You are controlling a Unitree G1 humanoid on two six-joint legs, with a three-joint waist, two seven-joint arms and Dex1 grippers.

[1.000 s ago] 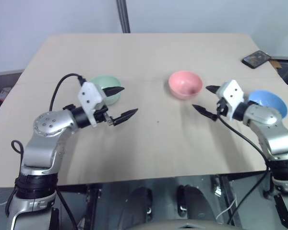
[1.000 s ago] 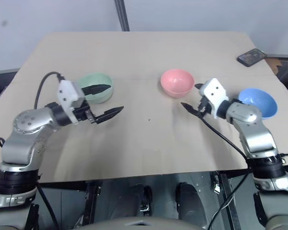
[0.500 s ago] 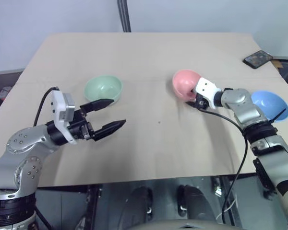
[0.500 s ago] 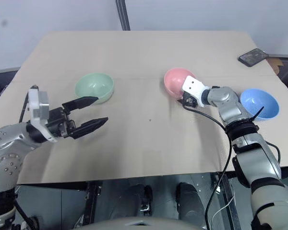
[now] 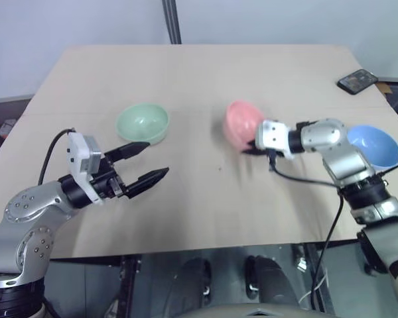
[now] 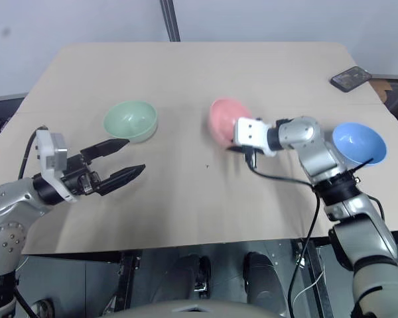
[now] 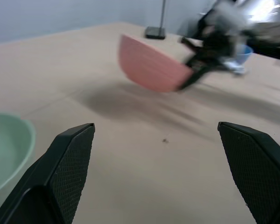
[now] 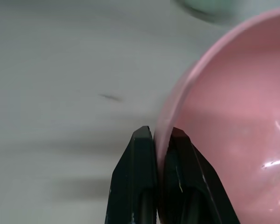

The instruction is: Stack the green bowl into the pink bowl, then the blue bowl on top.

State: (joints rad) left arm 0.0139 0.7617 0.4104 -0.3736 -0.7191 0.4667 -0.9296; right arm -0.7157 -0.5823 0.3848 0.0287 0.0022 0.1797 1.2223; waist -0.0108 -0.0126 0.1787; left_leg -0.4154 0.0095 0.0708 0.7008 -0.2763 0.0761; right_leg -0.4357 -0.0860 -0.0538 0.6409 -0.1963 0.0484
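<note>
The pink bowl (image 5: 239,126) hangs tilted on its side just above the table's middle, and my right gripper (image 8: 161,135) is shut on its rim, one finger inside and one outside. At the back left the green bowl (image 5: 142,122) sits upright on the table. The blue bowl (image 5: 375,144) rests upright at the right edge, behind my right forearm. My left gripper (image 5: 157,159) hovers open in front of the green bowl with nothing between its fingers, pointing toward the pink bowl (image 7: 149,67).
A dark phone (image 5: 356,81) lies at the far right corner of the tan table (image 5: 205,73). A dark pole (image 5: 171,23) rises behind the table's back edge. A cable trails from my right wrist over the table's front right.
My right gripper went from open beside the pink bowl to shut on its rim, then carried it leftward, lifted and tilted. My left arm drew back toward the front left.
</note>
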